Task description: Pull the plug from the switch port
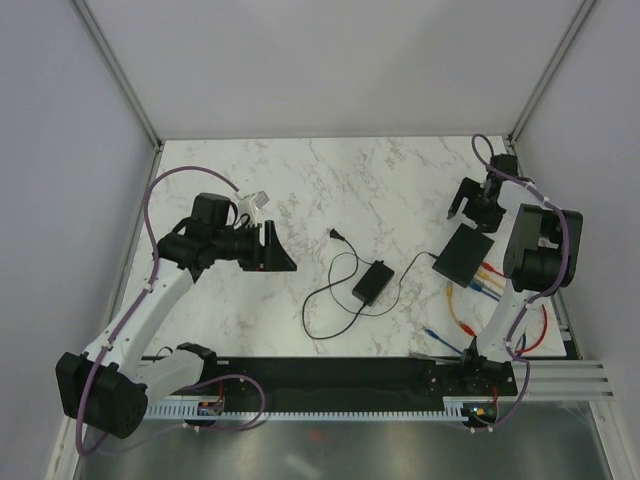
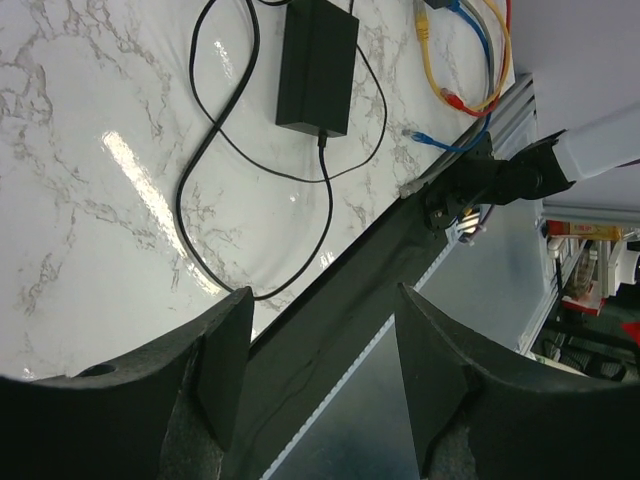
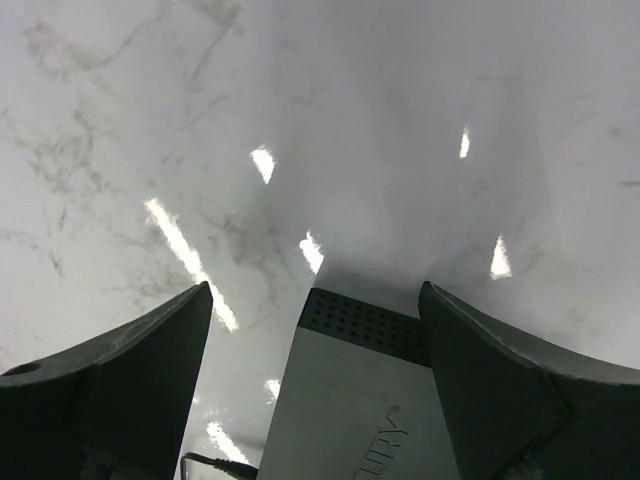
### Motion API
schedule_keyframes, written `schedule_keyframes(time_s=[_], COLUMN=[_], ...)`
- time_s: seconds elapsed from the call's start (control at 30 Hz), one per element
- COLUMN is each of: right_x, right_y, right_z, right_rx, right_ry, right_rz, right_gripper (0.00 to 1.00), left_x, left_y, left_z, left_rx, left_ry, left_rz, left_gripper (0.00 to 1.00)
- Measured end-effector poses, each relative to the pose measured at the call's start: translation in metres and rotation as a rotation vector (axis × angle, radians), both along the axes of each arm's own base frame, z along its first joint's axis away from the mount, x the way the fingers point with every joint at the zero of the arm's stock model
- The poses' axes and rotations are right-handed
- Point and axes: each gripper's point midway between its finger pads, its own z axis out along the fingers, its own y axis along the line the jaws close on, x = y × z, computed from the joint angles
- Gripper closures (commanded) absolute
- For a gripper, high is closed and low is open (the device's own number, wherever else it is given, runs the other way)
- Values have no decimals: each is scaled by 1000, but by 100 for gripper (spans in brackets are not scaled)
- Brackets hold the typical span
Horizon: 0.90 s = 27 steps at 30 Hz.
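likely approach step: right fingers [image 3: 120,390] wide, empty, hovering over switch [image 3: 350,410] vented end; left fingers [image 2: 225,360] wide, empty. next: shift to cabled edge, pinch plug [image 1: 482,270].

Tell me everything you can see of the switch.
The switch is a flat black rectangular box lying flat, skewed, on the right of the marble table. A perforated vent strip runs along its far edge; its top bears partly hidden lettering. Yellow, blue and red cables meet its near right edge, and a thin black cord reaches its left corner. The open right hand hangs over its far end, apparently not touching.
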Motion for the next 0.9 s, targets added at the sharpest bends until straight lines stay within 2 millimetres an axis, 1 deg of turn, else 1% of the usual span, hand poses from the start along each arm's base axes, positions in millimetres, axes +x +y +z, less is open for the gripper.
schedule_keyframes(time_s=[0.13,0.3,0.33,0.4,0.43,0.5,0.6,0.67,0.77,0.83,0.9], right_x=[-5,-19,-21,-27,-30,-34,-40,-45,-59,-66,-76], right_y=[45,93,100,109,112,112,107,102,96,95,95], right_z=[1,4,4,5,6,9,20,29,46,59,71], right_rx=[39,133,149,172,179,173,155,133,97,85,85], right_ry=[3,14,16,25,35,53,95,105,114,100,85], right_rz=[84,157,167,171,167,141,89,63,45,42,45], right_gripper=[8,9,9,12,14,17,17,17,17,17,18], left_x=[-1,2,2,5,6,11,22,32,45,49,53], left_y=[-5,-20,-25,-33,-38,-49,-71,-91,-123,-147,-170], left_z=[-5,-5,-4,-3,-2,1,8,16,27,30,30], left_rx=[6,15,16,19,21,29,43,44,38,31,19], left_ry=[29,56,57,63,63,58,37,8,-40,-57,-61], left_rz=[-15,-53,-67,-88,-102,-123,-160,-189,-236,-277,-313], left_gripper=[35,35,35,35,35,35,35,35,35,35,38])
